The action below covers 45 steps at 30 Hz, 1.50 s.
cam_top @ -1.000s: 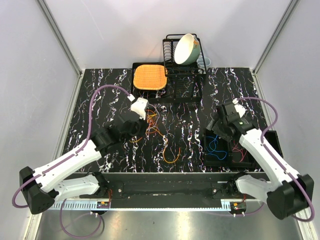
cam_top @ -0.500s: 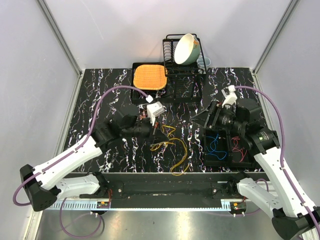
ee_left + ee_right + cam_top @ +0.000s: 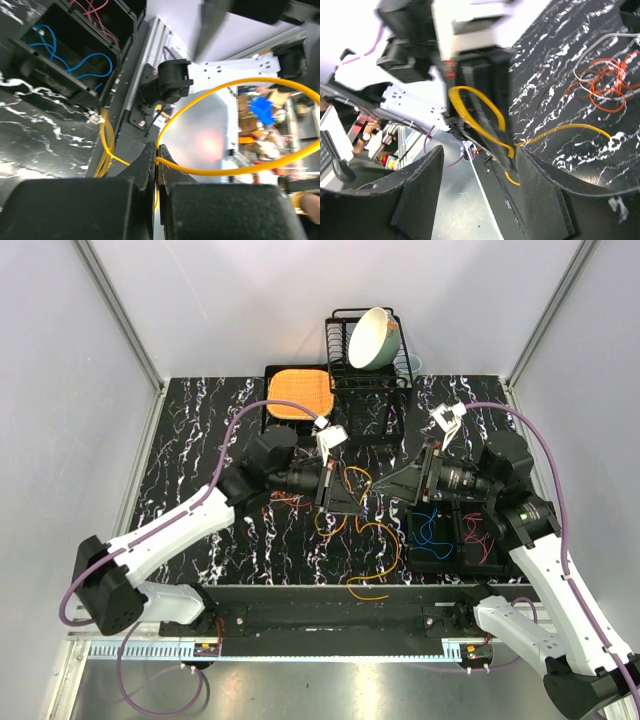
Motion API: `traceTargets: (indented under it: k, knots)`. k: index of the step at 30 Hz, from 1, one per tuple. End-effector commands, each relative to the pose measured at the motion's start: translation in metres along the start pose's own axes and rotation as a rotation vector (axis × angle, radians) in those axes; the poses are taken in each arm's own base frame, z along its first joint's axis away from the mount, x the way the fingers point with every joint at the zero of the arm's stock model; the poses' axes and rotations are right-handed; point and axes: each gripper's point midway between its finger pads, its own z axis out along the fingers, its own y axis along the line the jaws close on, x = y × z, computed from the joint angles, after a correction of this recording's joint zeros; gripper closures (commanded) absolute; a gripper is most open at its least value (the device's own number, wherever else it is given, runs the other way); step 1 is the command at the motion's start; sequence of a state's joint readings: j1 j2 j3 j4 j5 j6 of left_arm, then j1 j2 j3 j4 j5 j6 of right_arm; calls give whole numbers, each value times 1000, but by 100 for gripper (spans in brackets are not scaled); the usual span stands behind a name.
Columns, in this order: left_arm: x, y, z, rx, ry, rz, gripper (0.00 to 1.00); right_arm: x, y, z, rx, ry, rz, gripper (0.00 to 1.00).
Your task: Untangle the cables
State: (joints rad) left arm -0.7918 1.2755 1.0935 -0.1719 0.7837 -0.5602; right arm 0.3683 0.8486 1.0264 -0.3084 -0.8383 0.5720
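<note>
The left gripper has its jaws pressed together on the yellow cable. In the left wrist view the strand is pinched right at the fingertips, and a wide loop of it springs out toward 3 o'clock. A second bend hangs away toward 9 o'clock.

In the top view this gripper sits over the middle of the table with its fingers pointing toward 3 o'clock. The right gripper faces it from just beside, pointing toward 9 o'clock.

The right gripper's jaws stand wide apart and hold nothing. In the right wrist view its two dark fingers frame the left gripper and the yellow loop. I cannot tell whether they touch either one.

From the pinch point the yellow cable curls in loose coils, and its long axis runs from the table centre toward 6 o'clock, leaning slightly to 5. Its far end lies at the table's near edge.

A tangle of orange cables rests on the marbled surface apart from the yellow one, with a pale strand crossing it.

At 3 o'clock from the grippers a black bin holds a blue cable in one compartment. A pink cable lies in the compartment beside it.
</note>
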Motion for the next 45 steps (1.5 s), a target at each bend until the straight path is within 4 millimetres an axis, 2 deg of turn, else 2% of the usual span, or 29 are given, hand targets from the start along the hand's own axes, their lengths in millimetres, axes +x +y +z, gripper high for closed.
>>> traceTargets:
  k: [1,14,20,23,24,25,26,27,28,29,30,31,33,34,35,36,37,38,39,40,42,43,45]
  knots:
    - [-29,-33,2,140,-37,-7,100,-16,27,-4,-95,-21,-134,36]
    - [-34,-30,7,141,-30,-46,100,-22,13,1,-36,-43,-165,37]
    - [-34,-23,14,131,-22,-64,100,-25,0,10,-18,-27,-159,46]
    - [-38,-23,18,138,-15,-65,100,-29,-2,15,-8,-29,-157,56]
    - [-41,-25,19,141,-18,-58,100,-31,-2,16,-9,-33,-160,78]
    - [-42,-22,22,135,-12,-69,100,-36,-3,17,9,-51,-167,93]
    - [-43,-19,23,123,-7,-62,93,-45,-2,16,32,-79,-165,100]
    - [-44,-18,22,89,21,-83,63,-54,-2,14,59,-112,-173,100]
    - [-48,-3,22,5,14,-89,40,-67,-13,12,150,-161,-164,100]
    - [-50,7,17,-64,11,-31,7,-91,-3,4,192,-227,-200,100]
    - [-49,16,9,-147,16,-44,1,-106,-3,-2,244,-272,-210,100]
    - [-60,27,-5,-241,-46,-18,1,-135,2,-14,330,-352,-229,100]
    - [-58,40,-21,-311,-68,-7,1,-158,4,-25,413,-400,-253,100]
    - [-64,43,-36,-364,-115,8,1,-187,15,-34,456,-469,-279,100]
    - [-62,48,-43,-396,-125,15,1,-198,16,-39,493,-488,-302,100]
    - [-52,58,-49,-437,-117,-1,1,-208,17,-42,519,-506,-310,100]
    - [-54,61,-61,-492,-153,12,1,-223,18,-48,568,-534,-316,100]
    - [-50,64,-65,-518,-156,19,1,-230,19,-52,591,-547,-333,100]
    - [-35,74,-68,-551,-134,0,1,-234,16,-55,623,-553,-333,100]
    - [-34,74,-78,-587,-159,9,1,-247,17,-62,663,-594,-340,100]
    - [-14,86,-84,-631,-137,-10,1,-255,16,-70,713,-613,-358,100]
    - [-10,86,-91,-654,-153,-4,1,-265,17,-78,752,-651,-363,100]
    - [5,94,-97,-689,-139,-16,1,-271,15,-87,806,-668,-378,100]
